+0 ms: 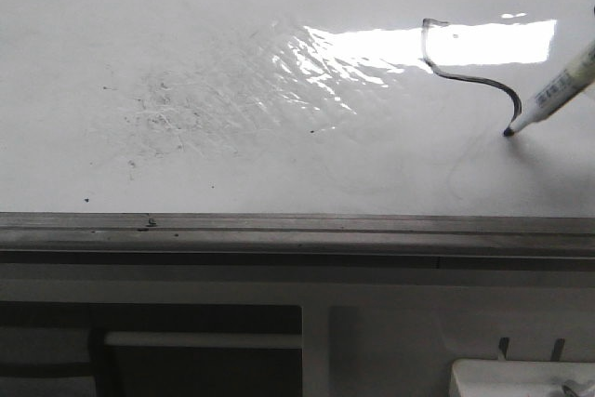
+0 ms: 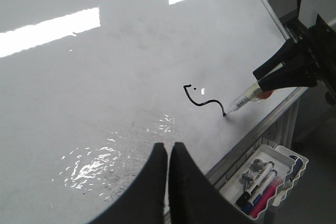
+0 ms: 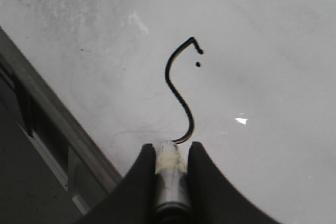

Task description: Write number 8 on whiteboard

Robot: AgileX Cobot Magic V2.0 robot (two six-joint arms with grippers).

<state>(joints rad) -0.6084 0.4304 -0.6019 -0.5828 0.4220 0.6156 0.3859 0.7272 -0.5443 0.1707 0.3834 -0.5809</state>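
Note:
The whiteboard [image 1: 232, 165] is glossy white with a grey metal frame edge. A thin black S-shaped line [image 1: 469, 76] of the number 8 is on it at the right; it also shows in the left wrist view [image 2: 202, 98] and the right wrist view [image 3: 181, 95]. My right gripper [image 3: 171, 148] is shut on a white marker [image 1: 558, 90], tip touching the board at the line's lower end. My right gripper also shows in the left wrist view [image 2: 257, 80]. My left gripper [image 2: 168, 148] is shut and empty above the board's front part.
Grey eraser smudges [image 1: 177, 104] and glare [image 1: 418, 44] lie on the board left of the line. A white tray [image 2: 265, 179] with several markers hangs below the frame edge [image 1: 297, 225] at the right.

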